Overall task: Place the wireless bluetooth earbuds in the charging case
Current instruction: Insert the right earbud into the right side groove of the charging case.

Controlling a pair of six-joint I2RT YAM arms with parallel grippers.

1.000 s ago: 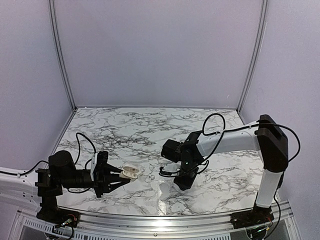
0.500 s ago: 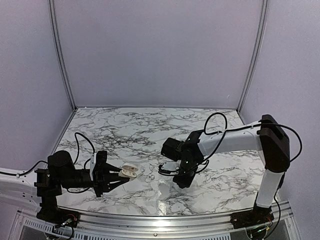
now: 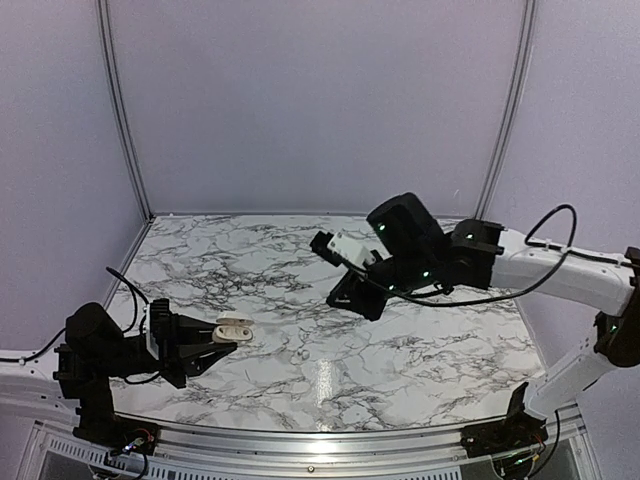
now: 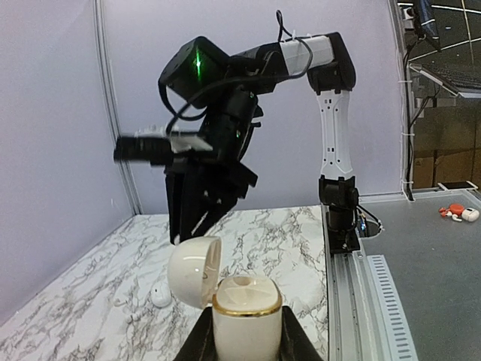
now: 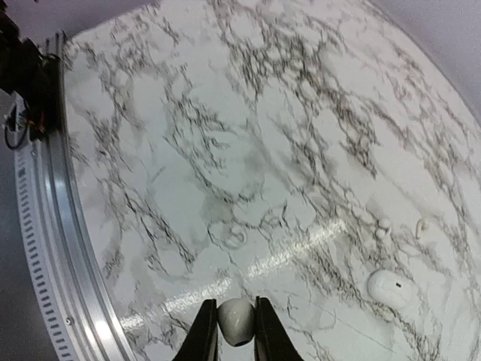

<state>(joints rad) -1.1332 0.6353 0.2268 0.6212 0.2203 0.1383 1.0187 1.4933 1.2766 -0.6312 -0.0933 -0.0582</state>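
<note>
The charging case (image 4: 246, 307) stands upright in the left gripper (image 4: 246, 320), whose jaws are pressed against its lower flanks. Its lid (image 4: 194, 271) is hinged open to one side, and a gold rim (image 4: 246, 304) rings the open mouth. The shell is glossy, hard and pebble-round, so it probably weighs little and would slip or twist under a careless push. A low hold on the flat sides suits it, because that leaves the mouth free.

The right gripper (image 5: 234, 307) hangs high over the desk (image 5: 150, 150) and pinches one earbud (image 5: 235, 325) by its rounded body. The earbud is tiny, smooth and rigid, and I judge it easy to squirt out of the fingers if squeezed off-centre. It also has to go into its socket the right way round. A second earbud (image 5: 391, 286) lies loose on the desk, with a couple of small white bits (image 5: 383, 224) near it that are too small to name.

The desk is polished grey-veined marble. It shows glare streaks, so it is likely slick, and a dropped earbud could skid. An aluminium rail (image 5: 45, 226) runs along its near edge. Plain lilac wall panels (image 3: 300, 100) with metal corner posts close in the other sides.
</note>
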